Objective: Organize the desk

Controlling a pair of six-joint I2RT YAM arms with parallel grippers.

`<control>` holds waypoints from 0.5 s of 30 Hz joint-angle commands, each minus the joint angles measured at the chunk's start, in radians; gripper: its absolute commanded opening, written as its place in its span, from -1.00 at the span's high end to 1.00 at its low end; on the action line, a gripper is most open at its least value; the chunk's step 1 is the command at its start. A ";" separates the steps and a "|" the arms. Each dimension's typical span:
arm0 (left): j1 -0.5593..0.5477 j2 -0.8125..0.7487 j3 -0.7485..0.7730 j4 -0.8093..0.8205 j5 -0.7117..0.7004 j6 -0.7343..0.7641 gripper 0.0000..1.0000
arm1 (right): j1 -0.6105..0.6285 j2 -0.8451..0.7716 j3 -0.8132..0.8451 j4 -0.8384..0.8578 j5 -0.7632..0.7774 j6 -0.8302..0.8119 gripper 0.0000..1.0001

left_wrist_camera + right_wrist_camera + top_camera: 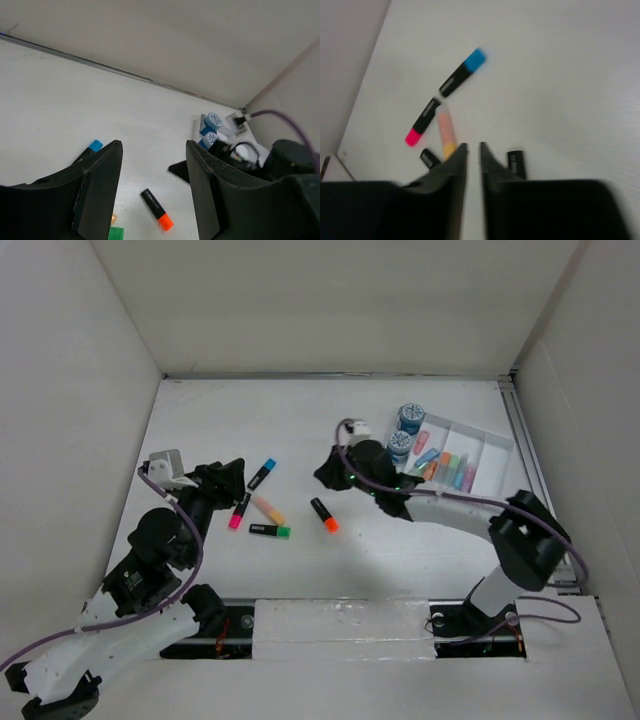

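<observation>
The desk [250, 420] is a white tabletop with several highlighters lying left of centre: a blue-capped one [262, 474], a pink one [240, 511], a peach one [268, 510], a green one [270, 531] and an orange one [324, 515]. My left gripper [230, 478] is open and empty, just left of the blue-capped highlighter; in its wrist view [153, 146] the orange highlighter [156, 209] lies on the desk between the fingers. My right gripper [327, 473] hovers above the orange highlighter with its jaws almost together and empty [473, 147].
A white compartmented tray [490, 452] at the right holds several highlighters. Two blue-topped cylinders [411, 418] [400, 445] stand at its left end. White walls enclose the desk, and a metal rail [340, 612] runs along the back edge.
</observation>
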 commanded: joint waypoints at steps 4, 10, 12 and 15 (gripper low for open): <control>0.002 -0.092 -0.019 0.029 -0.178 -0.070 -0.02 | 0.267 0.323 0.270 -0.093 0.191 -0.120 -0.14; 0.002 -0.081 -0.016 0.036 -0.144 -0.057 -0.04 | 0.347 0.494 0.484 -0.237 0.255 -0.187 -0.30; 0.002 -0.073 -0.015 0.038 -0.130 -0.053 -0.04 | 0.356 0.549 0.521 -0.291 0.263 -0.195 -0.30; 0.002 -0.072 -0.016 0.044 -0.122 -0.048 -0.04 | 0.366 0.607 0.576 -0.326 0.283 -0.202 -0.25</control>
